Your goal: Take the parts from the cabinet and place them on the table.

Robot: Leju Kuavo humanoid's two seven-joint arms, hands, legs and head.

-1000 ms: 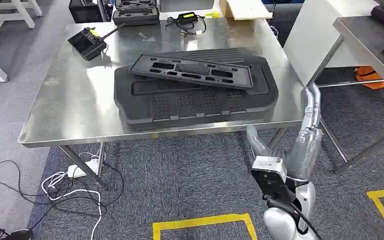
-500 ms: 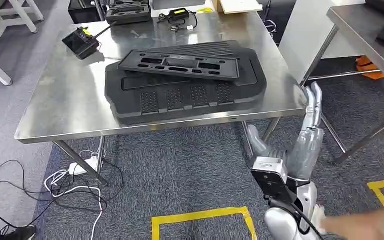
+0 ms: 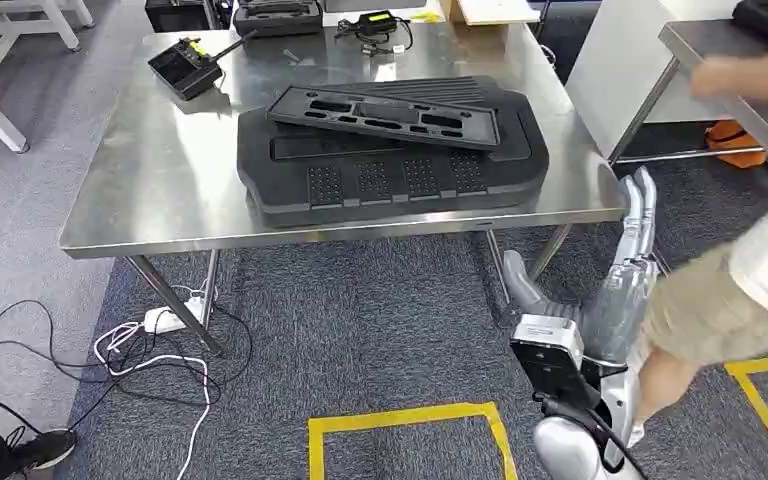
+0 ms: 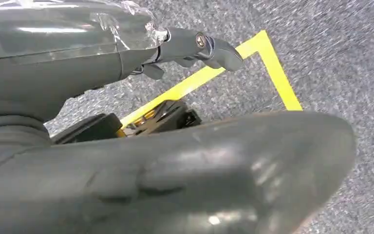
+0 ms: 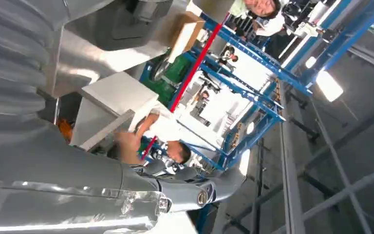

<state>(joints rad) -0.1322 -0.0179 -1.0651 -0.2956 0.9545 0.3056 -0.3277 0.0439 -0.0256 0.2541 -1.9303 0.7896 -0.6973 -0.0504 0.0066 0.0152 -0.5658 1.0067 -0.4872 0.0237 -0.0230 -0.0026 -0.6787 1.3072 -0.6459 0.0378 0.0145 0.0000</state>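
Black slotted part (image 3: pixel 385 117), lengthwise across table (image 3: pixel 140 190)

Grey carpet floor (image 3: pixel 380 330) with yellow tape lines (image 3: pixel 410 425), white power strip (image 3: pixel 165 320) and tangled cables (image 3: pixel 110 365) beneath the steel legs, orange object (image 3: pixel 732 140) under a second bench (image 3: pixel 705 55), person in khaki shorts (image 3: pixel 710 310) at right.

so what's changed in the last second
A person has stepped in at the robot's right, one arm reaching over the neighbouring table. The view itself shifted slightly. The right hand hangs open as before, and the black moulded plastic parts lie unmoved on the steel table.
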